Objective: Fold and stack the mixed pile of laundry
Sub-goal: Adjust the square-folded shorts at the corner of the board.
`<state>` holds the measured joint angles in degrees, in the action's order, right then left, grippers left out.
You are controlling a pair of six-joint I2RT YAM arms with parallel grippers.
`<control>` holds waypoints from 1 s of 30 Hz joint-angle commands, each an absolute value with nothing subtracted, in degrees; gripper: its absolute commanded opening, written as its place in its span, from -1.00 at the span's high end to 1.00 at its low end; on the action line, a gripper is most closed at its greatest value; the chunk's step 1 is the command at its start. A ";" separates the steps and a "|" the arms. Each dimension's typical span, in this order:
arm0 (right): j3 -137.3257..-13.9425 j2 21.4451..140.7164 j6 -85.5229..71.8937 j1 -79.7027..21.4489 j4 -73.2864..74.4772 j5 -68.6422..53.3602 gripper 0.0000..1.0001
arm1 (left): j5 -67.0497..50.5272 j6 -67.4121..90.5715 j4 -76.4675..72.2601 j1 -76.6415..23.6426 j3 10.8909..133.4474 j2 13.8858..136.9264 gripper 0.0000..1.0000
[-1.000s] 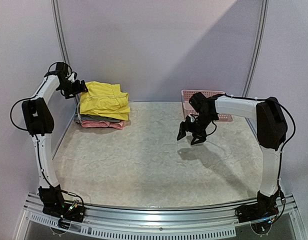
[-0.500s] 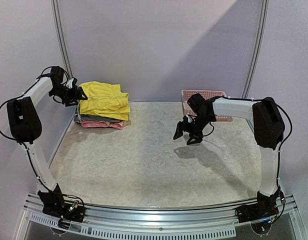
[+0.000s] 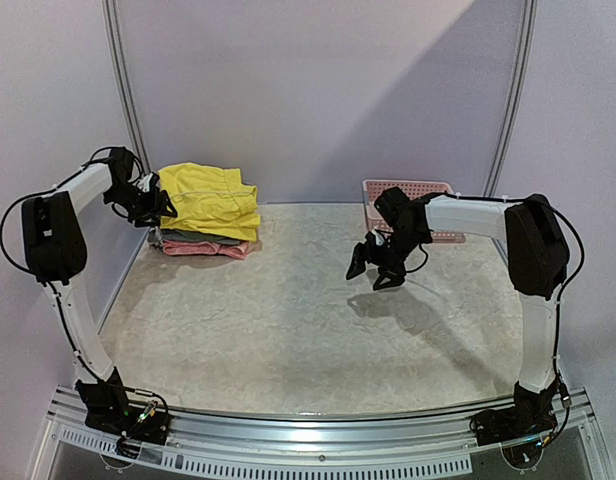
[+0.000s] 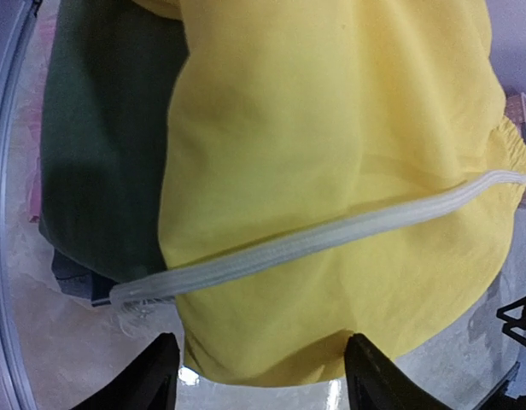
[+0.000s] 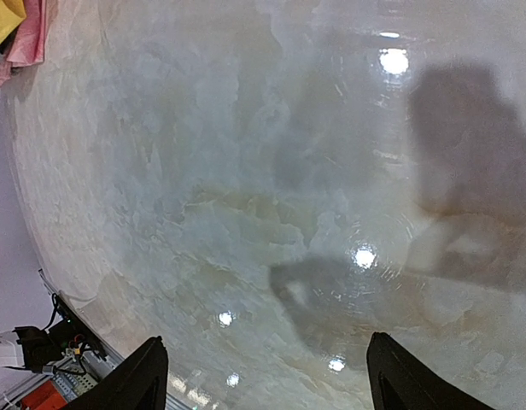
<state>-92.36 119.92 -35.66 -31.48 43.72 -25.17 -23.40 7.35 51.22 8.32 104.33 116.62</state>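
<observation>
The laundry pile is a folded stack at the table's back left. Bright yellow shorts (image 3: 210, 200) lie on top, an olive-green garment (image 3: 193, 236) under them and a pink one (image 3: 213, 249) at the bottom. My left gripper (image 3: 160, 205) is at the stack's left edge. In the left wrist view its jaws (image 4: 261, 376) stand apart, with the hem of the yellow shorts (image 4: 331, 154) lying loosely between the tips, a white drawstring (image 4: 331, 235) across them and the olive garment (image 4: 101, 154) to the left. My right gripper (image 3: 376, 270) hangs open over bare table (image 5: 267, 376), holding nothing.
A pink lattice basket (image 3: 428, 187) stands at the back right, just behind the right arm. The side frame rail (image 3: 128, 110) runs close behind the left gripper. Marbled tabletop (image 3: 288, 320) spreads between the stack and the arm bases.
The left arm has dropped slightly beside the stack, its jaws narrowing. The right gripper shifted a little left, then held still.
</observation>
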 commanded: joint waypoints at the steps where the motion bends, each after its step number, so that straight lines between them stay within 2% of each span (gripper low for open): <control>1: -92.33 119.27 -34.91 -32.02 44.90 -24.26 -0.63 | -20.16 6.46 49.88 8.29 103.21 116.92 -0.39; 5: -92.93 119.59 -35.07 -32.06 45.09 -24.27 -0.63 | -20.71 6.50 49.83 8.36 103.51 117.98 -0.32; 10: -93.41 119.97 -35.15 -32.04 45.35 -24.32 -0.63 | -25.08 7.41 48.18 8.31 103.30 119.15 0.17; 12: -93.49 120.12 -35.22 -32.08 45.39 -24.29 -0.63 | -26.73 7.79 47.69 8.26 103.56 119.62 0.28; 14: -93.60 120.15 -35.30 -32.06 45.50 -24.26 -0.63 | -27.51 8.08 47.49 8.26 104.26 119.99 0.52; 16: -93.65 120.15 -35.31 -32.05 45.44 -24.26 -0.63 | -27.74 8.17 48.24 8.24 105.76 120.17 0.93; 17: -93.69 120.15 -35.30 -32.03 45.41 -24.26 -0.63 | -27.73 8.10 48.99 8.18 106.67 120.09 1.00; 30: -94.59 120.63 -34.91 -32.05 45.39 -24.61 -0.64 | -16.89 6.04 62.89 9.02 121.74 120.36 1.00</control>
